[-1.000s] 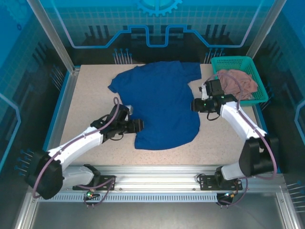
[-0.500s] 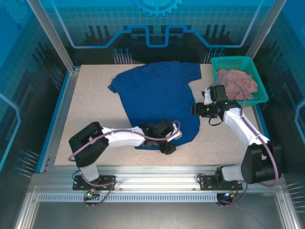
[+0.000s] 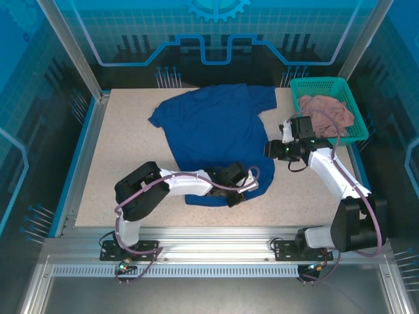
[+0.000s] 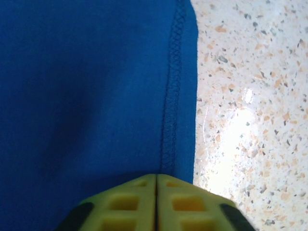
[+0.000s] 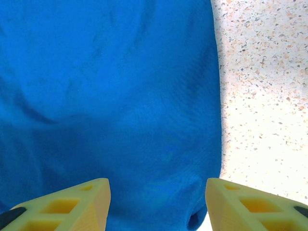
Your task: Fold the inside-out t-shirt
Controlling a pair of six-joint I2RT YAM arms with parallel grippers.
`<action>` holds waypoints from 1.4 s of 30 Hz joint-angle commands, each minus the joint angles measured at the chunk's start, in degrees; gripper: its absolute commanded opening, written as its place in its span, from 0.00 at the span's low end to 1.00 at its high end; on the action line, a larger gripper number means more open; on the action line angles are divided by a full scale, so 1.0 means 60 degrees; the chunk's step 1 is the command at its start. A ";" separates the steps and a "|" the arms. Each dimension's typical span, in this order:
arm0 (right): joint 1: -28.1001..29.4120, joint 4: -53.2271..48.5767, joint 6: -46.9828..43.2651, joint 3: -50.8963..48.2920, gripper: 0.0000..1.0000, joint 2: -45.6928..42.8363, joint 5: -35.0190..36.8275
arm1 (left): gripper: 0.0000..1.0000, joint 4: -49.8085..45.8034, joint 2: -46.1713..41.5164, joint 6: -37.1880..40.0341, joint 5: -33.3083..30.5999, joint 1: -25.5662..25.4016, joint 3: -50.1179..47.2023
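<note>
From the top external view, a royal-blue short-sleeved cotton t-shirt (image 3: 209, 131) lies spread flat on the speckled beige table (image 3: 124, 144), with its collar at the far edge and its hem towards the arm bases. The left gripper (image 3: 254, 185) reaches across to the hem a little right of its middle and sits right on the cloth there. The right gripper (image 3: 268, 148) hangs at the t-shirt's right edge, with the fabric just ahead of it. Behind and to the outer side of that gripper stands a teal plastic mesh basket (image 3: 317, 82) holding a crumpled dusty-pink cloth (image 3: 327, 114).

In the left wrist view, the left gripper (image 4: 157, 182) has its yellow fingers (image 4: 130, 204) pressed together. The t-shirt (image 4: 82, 86) runs in between their tips, pinched at the stitched hem (image 4: 171, 96). Bare table (image 4: 250, 96) lies just to the right of the fingers.

In the right wrist view, the right gripper (image 5: 157, 192) has its yellow fingers (image 5: 67, 202) spread wide apart and grips nothing. The t-shirt (image 5: 110, 86) fills the space ahead of and between them, softly wrinkled. Its edge runs past the right finger, with bright table (image 5: 264, 96) beyond it.
</note>
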 commanded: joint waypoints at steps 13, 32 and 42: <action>-0.0080 -0.0027 0.0008 -0.0571 0.56 -0.1184 -0.0200 | 0.00 0.1512 -0.1631 -0.1136 0.1327 0.1069 -0.1271; -0.0090 -0.0191 -0.0165 -0.0636 0.57 -0.1345 0.0035 | 0.28 -0.0301 0.0771 0.0297 -0.0312 -0.0053 0.0276; -0.0107 -0.0455 -0.0146 -0.0617 0.57 -0.1702 0.0181 | 0.00 0.0205 0.0021 -0.0805 0.0435 0.0442 0.0145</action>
